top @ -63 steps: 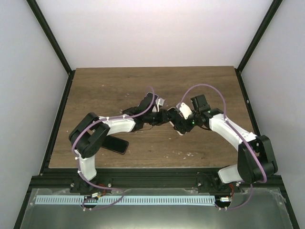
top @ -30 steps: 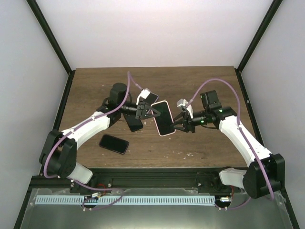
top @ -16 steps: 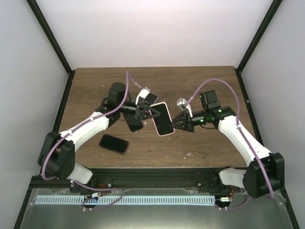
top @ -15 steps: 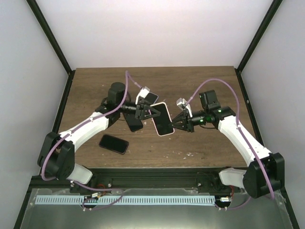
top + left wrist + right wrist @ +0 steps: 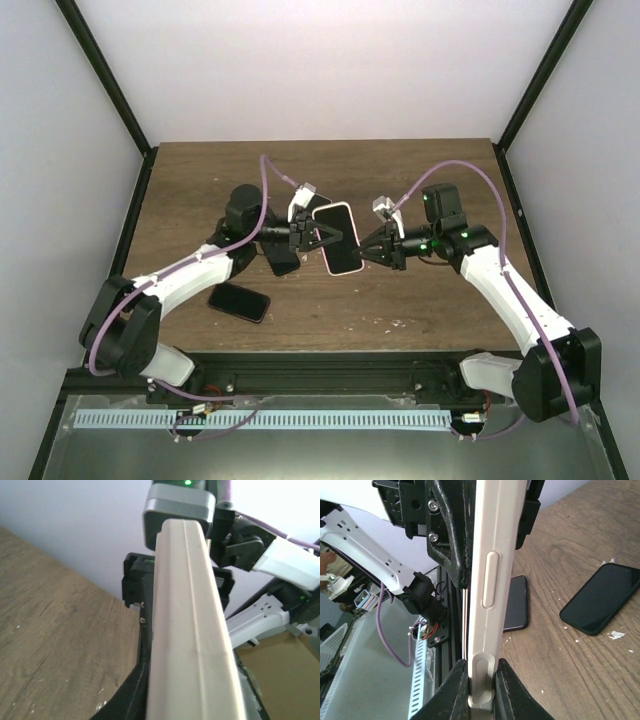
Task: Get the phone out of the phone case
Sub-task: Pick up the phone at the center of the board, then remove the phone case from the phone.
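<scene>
The phone [image 5: 339, 240], dark screen up, sits in its pale pink phone case [image 5: 495, 580] and hangs in the air over the middle of the table. My left gripper [image 5: 321, 237] is shut on the case's left long edge; in the left wrist view the case [image 5: 190, 630] fills the jaws, with one black finger [image 5: 134, 692] against it. My right gripper [image 5: 367, 249] is shut on the opposite long edge. In the right wrist view its fingers [image 5: 459, 690] pinch the case's side just below the button.
A bare black phone [image 5: 238, 301] lies on the wooden table [image 5: 420, 190] at the front left. Another dark phone [image 5: 283, 259] lies under the left gripper. The right wrist view shows both phones on the table [image 5: 600, 605] [image 5: 516, 611]. Black frame rails edge the table.
My right gripper has closed onto the case's right edge. Both arms have lifted the cased phone well up and carried it a little toward the back of the table.
</scene>
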Action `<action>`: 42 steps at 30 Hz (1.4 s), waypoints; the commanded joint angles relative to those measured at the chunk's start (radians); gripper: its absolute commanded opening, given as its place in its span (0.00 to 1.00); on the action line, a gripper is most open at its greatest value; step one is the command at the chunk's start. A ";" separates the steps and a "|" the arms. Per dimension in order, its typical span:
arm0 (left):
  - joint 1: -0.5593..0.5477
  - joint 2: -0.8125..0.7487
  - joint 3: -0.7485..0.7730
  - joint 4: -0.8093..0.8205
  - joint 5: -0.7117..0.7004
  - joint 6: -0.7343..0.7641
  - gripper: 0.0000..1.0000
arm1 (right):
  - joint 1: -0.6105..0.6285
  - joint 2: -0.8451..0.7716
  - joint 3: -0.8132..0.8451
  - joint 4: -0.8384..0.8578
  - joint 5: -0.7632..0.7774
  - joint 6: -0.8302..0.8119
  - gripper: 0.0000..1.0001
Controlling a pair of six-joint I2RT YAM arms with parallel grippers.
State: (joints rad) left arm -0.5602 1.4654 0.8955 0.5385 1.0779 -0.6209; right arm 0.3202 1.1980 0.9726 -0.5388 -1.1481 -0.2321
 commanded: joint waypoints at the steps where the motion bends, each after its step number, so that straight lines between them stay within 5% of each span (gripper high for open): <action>1: -0.006 0.033 0.011 0.136 0.021 -0.077 0.08 | 0.004 -0.012 0.025 0.053 -0.033 0.025 0.01; 4: 0.005 0.049 0.023 0.166 0.033 -0.131 0.00 | 0.004 -0.018 0.026 0.031 -0.022 -0.017 0.08; 7: 0.034 0.073 0.063 0.142 0.083 -0.193 0.00 | 0.006 -0.019 0.035 -0.090 -0.045 -0.181 0.47; 10: 0.054 0.087 0.095 0.150 0.158 -0.242 0.00 | 0.006 -0.016 0.056 -0.239 -0.056 -0.388 0.63; 15: 0.055 0.090 0.128 0.106 0.240 -0.231 0.00 | 0.008 -0.008 0.077 -0.327 -0.033 -0.502 0.62; 42: 0.045 0.091 0.132 0.186 0.333 -0.316 0.00 | 0.080 0.025 0.110 -0.307 0.008 -0.557 0.29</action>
State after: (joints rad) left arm -0.5056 1.5650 0.9916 0.6292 1.3693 -0.8860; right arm 0.3824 1.2255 1.0409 -0.8455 -1.1629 -0.7288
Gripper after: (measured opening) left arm 0.105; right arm 0.298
